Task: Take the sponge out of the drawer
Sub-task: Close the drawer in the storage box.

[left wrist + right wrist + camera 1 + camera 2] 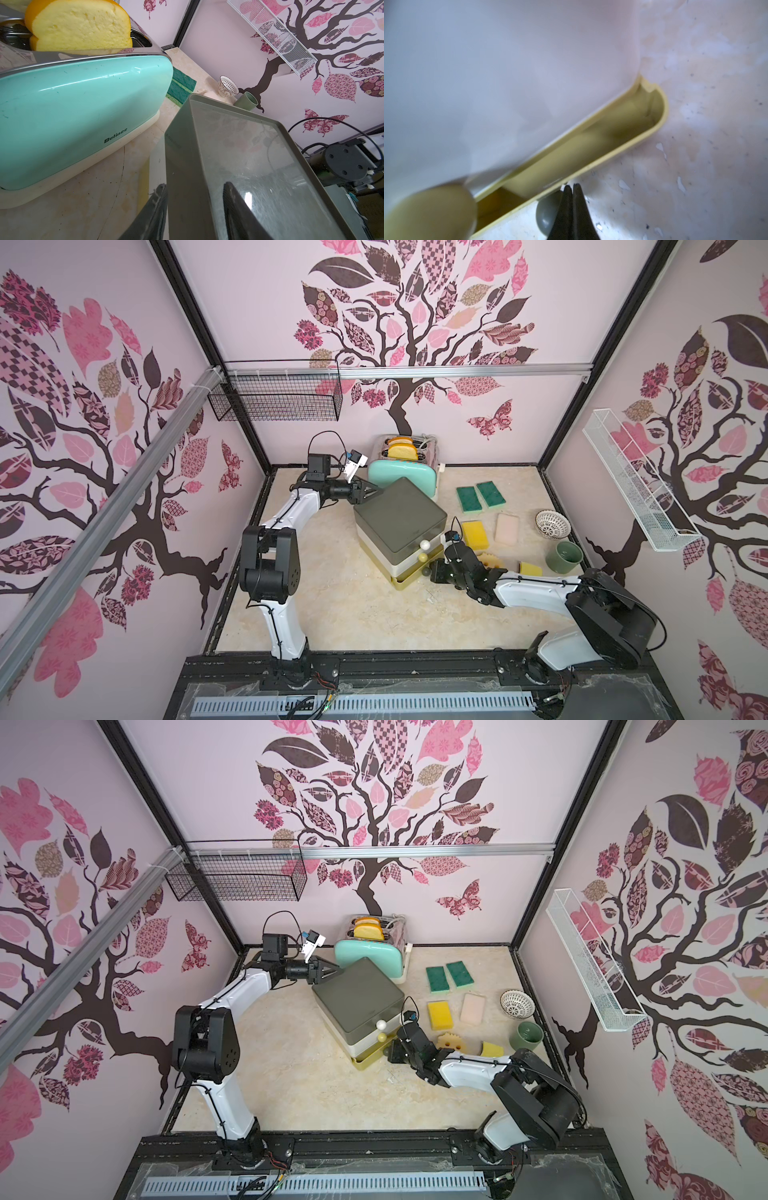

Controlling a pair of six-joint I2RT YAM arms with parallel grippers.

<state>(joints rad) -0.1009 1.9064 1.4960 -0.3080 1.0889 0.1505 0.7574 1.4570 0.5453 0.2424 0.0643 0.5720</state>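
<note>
The three-tier drawer unit (399, 516) (357, 996) with a grey-green top stands mid-table. Its bottom yellow drawer (409, 578) (612, 149) is pulled out a narrow gap. Inside I see its yellow floor and a dark orange patch (496, 199); whether that is the sponge I cannot tell. My right gripper (572, 186) (432, 570) is shut, fingertips together, right beside the drawer's grey knob (547, 214) and against the drawer front. My left gripper (196, 185) (374, 491) is clamped over the unit's rear top edge, one finger on the lid, one outside.
A mint toaster (401, 472) with bread stands just behind the unit. To its right lie two green sponges (469, 498), a yellow sponge (475, 534), a pink one (507, 529), a patterned bowl (552, 524) and a green cup (564, 556). A yellow piece (531, 569) lies near my right arm.
</note>
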